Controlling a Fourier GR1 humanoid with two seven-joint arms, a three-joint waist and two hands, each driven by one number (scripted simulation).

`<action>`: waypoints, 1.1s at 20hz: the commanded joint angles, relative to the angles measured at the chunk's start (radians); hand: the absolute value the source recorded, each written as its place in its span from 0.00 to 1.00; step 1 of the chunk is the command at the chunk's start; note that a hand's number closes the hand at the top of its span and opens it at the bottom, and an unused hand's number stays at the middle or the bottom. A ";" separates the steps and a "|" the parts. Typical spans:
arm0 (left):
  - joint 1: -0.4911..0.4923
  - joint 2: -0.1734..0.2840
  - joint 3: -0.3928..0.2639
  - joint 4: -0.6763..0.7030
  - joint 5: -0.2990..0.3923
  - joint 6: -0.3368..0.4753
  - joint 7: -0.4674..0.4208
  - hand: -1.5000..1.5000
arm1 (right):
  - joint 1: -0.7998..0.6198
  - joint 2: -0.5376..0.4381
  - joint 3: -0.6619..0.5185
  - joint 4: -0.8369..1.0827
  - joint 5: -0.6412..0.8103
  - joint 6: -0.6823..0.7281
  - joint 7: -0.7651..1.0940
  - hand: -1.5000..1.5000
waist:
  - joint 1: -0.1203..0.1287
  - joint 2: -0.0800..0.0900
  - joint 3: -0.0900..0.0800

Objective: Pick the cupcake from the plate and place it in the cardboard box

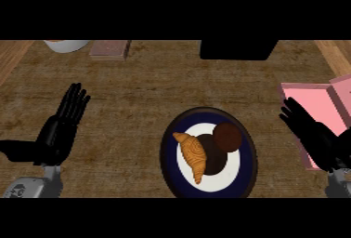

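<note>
Round plate (170, 153) w/ dark navy rim & white inner ring is lying on a rough brown woven-look counter (137, 83), between the two hands. On it a dark brown round cupcake (227, 136) is sitting at the upper right, overlapping the plate's dark brown centre circle; a golden ridged croissant (192, 155) is lying along the left side, overlapping that circle too.

Right black hand (316, 137) is hovering just right of the plate, fingers straight & released, holding nothing; cupcake is left of its fingertips, apart from them. Pink open box (312, 100), smooth flat walls, is lying behind & under those fingers, partly hidden by them.

Left black hand (58, 130) is resting open at the left, fingers up, well apart from the plate.

Beyond the left fingertips: a white round bowl (66, 45) & a pinkish-brown block (109, 49) at the far edge. A black boxy shape (238, 49) is standing far beyond the plate.
</note>
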 commanded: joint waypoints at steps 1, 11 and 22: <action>-0.005 -0.018 0.012 -0.024 -0.030 0.045 0.021 0.50 | -0.071 0.005 -0.028 0.014 0.028 0.028 -0.054 1.00 | -0.017 0.048 0.007; -0.052 -0.045 -0.001 -0.064 -0.031 0.158 0.218 0.50 | -0.364 -0.132 -0.046 0.325 0.386 -0.016 -0.437 0.00 | 0.025 0.061 0.010; -0.062 -0.027 0.022 -0.097 -0.018 0.159 0.287 0.50 | -0.561 -0.387 0.185 0.258 0.603 0.362 -0.431 0.00 | 0.002 0.046 0.003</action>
